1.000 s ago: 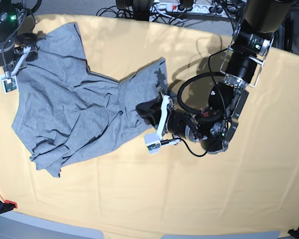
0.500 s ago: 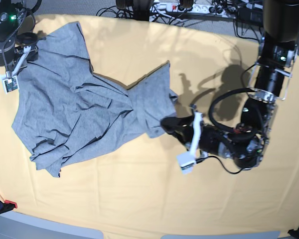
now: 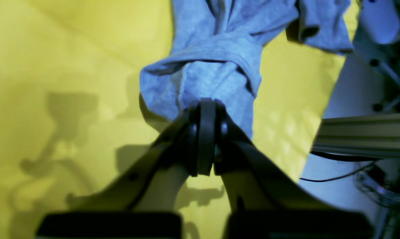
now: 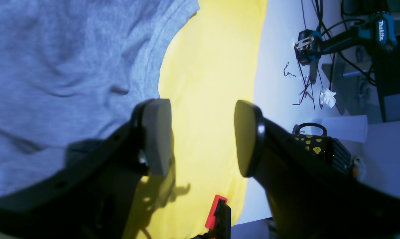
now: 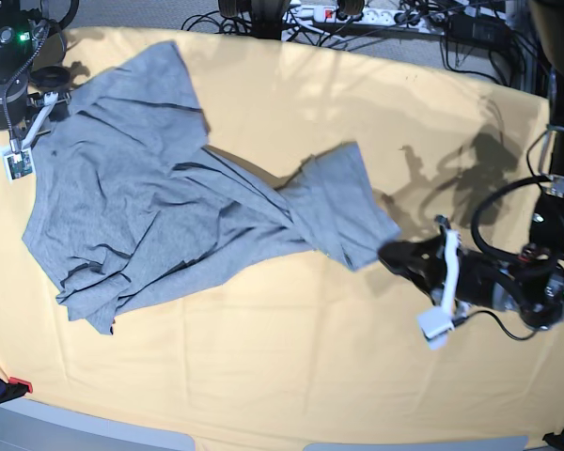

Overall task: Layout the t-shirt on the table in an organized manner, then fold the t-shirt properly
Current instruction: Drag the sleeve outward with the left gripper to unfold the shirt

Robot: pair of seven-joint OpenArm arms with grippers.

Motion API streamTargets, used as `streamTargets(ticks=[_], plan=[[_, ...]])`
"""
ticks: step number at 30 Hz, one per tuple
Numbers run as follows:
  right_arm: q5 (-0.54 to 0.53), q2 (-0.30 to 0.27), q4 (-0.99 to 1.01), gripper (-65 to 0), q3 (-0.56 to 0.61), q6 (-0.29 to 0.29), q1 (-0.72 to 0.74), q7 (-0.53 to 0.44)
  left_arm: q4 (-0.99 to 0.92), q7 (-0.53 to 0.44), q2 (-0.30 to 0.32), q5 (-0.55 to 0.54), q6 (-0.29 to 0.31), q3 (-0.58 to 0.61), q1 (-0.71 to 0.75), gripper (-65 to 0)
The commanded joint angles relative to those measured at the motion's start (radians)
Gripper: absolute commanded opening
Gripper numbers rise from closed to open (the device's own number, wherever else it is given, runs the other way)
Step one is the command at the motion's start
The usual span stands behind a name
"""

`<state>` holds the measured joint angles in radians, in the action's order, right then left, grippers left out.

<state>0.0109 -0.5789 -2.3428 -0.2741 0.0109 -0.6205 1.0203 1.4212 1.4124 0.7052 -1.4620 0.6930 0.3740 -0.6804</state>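
T-shirt (image 5: 169, 202): heather-grey, rumpled, spread across the left half of the table (image 5: 291, 376) in the base view, one sleeve drawn out toward the right. No lettering visible (printed side presumably face down).

Left gripper (image 3: 203, 116): jaws closed on a bunched sleeve hem, held well above the yellow cloth.

Right gripper (image 4: 200, 139): jaws apart, holding nothing, parked beside the shirt's edge near the table's far corner.

Progress: early layout stage. Body fabric creased and overlapped in the middle, lower hem crumpled, nothing squared. Remaining, by judgement: flatten the body, straighten both sleeves, then all folds. No fold begun.
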Motion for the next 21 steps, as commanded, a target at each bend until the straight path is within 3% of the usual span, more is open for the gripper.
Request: streamTargets(ticks=[1,6,12,21], plan=[[0.015,-0.015,-0.013,-32.5,-0.01,-0.008,0.0,-0.014,0.013,-0.016,0.026,-0.022,0.005,-0.01,-0.042,-65.0],[0.01,-0.015,-0.013,-32.5,-0.01,-0.008,0.0,-0.014,0.014,-0.016,0.072,-0.022,0.005,-0.01,-0.11,-65.0],[-0.131,-0.014,-0.013,-32.5,-0.01,0.01,0.0,-0.014,0.033,-0.016,0.108,-0.022,0.005,-0.01,-0.197,-65.0],[-0.179,-0.014,-0.013,-32.5,-0.01,0.031,0.0,-0.015,0.235,-0.016,0.175,-0.022,-0.002,-0.01,-0.224,-65.0]])
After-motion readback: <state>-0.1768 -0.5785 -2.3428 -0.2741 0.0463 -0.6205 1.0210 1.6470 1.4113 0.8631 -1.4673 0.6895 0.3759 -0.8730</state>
